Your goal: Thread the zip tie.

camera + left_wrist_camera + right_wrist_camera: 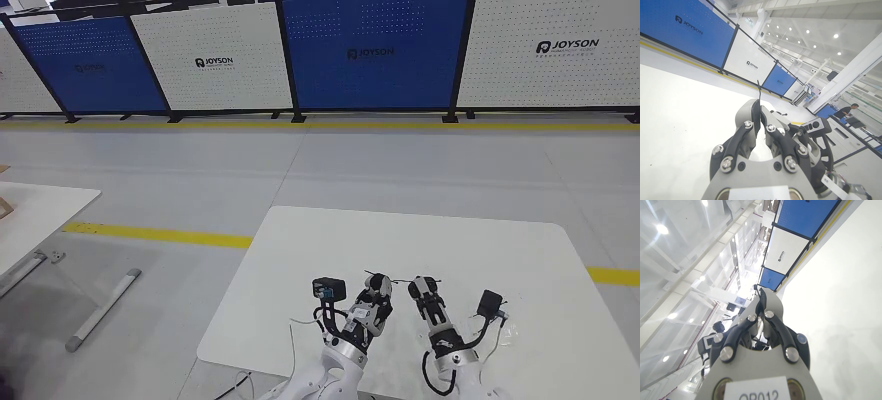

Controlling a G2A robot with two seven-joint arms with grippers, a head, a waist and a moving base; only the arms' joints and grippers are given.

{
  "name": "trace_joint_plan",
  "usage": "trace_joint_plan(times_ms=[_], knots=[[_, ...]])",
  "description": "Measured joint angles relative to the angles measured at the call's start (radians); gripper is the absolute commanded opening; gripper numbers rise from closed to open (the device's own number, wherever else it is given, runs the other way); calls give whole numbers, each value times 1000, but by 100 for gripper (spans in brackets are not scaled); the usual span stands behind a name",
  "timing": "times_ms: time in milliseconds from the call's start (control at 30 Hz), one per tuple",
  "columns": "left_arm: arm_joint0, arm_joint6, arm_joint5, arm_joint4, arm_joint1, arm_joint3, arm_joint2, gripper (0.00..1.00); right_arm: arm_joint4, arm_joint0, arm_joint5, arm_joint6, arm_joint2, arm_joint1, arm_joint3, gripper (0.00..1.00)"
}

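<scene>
Over the near edge of the tabletop [420, 240], two arms are hovering side by side, close together but not touching, both clear of the surface. The left tool [759, 106] is clenching a black zip tie [759, 91] between its pads, with a short length of strap sticking out beside the fingertips. The right tool [762, 296] is likewise pinching tight on a thin black piece [759, 291]. Whether that is the tie's head end or another stretch of strap, I cannot tell.

Several things are threatening the threading from here. The free strap is thin and springy, so any push that is off line with the head's slot is likely to make it buckle or skate past the opening rather than enter. Both holds are narrow pinches on a slick strip, and a sideways load could make it swivel or slip between the pads. The fingertips are working so near each other that a small overshoot could knock them together and jolt the alignment. If either hold gives way, the tie is hanging where it may drop onto the tabletop.

The exposed strap is running crosswise to the left tool's fingers — its long axis is cutting across the pinch. It is pointing sideways from the fingertips, toward the right tool, and its tip is bending slightly to one side.
</scene>
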Motion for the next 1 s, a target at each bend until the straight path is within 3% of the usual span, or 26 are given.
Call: trace_joint_plan(times_ms=[367, 733, 1000], knots=[[0, 0, 0, 0, 0, 0, 0, 0, 11, -23, -26, -6, 19, -3, -10, 0], [0, 0, 0, 0, 0, 0, 0, 0, 4, -13, -7, 6, 9, -10, -3, 0], [0, 0, 0, 0, 0, 0, 0, 0, 11, -43, -36, -1, 34, -9, -15, 0]])
